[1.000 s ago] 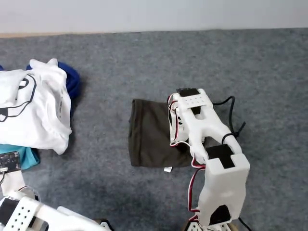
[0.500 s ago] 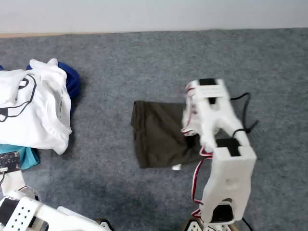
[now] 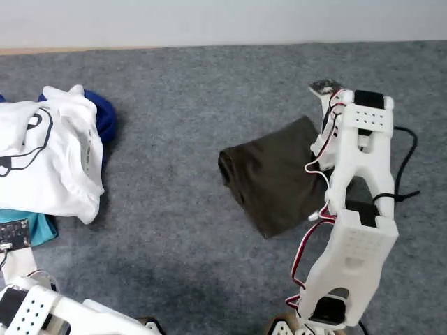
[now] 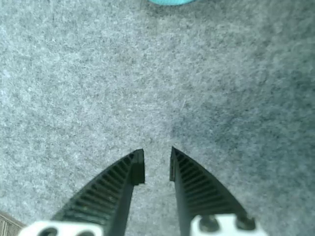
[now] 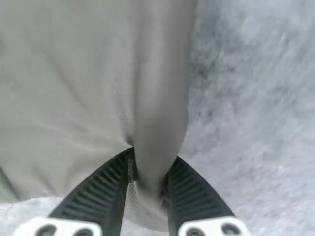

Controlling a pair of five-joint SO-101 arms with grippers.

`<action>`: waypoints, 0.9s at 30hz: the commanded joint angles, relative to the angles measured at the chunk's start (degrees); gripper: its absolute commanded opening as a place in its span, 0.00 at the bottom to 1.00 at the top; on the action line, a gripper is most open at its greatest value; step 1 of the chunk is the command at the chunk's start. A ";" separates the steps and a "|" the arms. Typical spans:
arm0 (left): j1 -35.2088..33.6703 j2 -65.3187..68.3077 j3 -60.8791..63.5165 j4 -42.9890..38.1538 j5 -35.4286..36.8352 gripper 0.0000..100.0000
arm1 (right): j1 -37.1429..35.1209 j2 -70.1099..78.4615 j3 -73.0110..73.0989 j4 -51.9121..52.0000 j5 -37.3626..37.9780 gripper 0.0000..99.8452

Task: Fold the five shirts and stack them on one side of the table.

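One folded dark shirt (image 3: 276, 183) pinched at edge by right pincer (image 5: 150, 164); best drag low, slow, so folds lie flat on grey carpet; left pincer (image 4: 157, 164) slightly spread, empty.

readable text: none | white shirt (image 3: 49, 160): black line drawing only

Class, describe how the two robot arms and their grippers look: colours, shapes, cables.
The right arm has white plastic shells with black motor blocks; red, white and black wires loop alongside. The left arm is white too, with dotted holes. The left gripper and right gripper have black, ribbed, tapering fingers.
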 commanded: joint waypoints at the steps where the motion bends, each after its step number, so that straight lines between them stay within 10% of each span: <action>1: 0.44 -0.79 -0.22 -1.05 -0.35 0.10 | 2.24 -0.92 -3.16 -5.41 3.34 0.01; 12: 0.00 -0.79 -0.22 -0.79 -0.35 0.10 | 3.47 1.27 -3.25 -12.35 6.42 0.05; 19: 0.00 -0.79 -0.22 -0.70 -0.35 0.10 | 3.56 -2.86 -3.25 -10.51 -7.65 0.27; 27: 0.35 -0.79 -0.22 -0.88 -0.35 0.10 | -1.45 -8.13 -3.25 -3.56 -18.20 0.27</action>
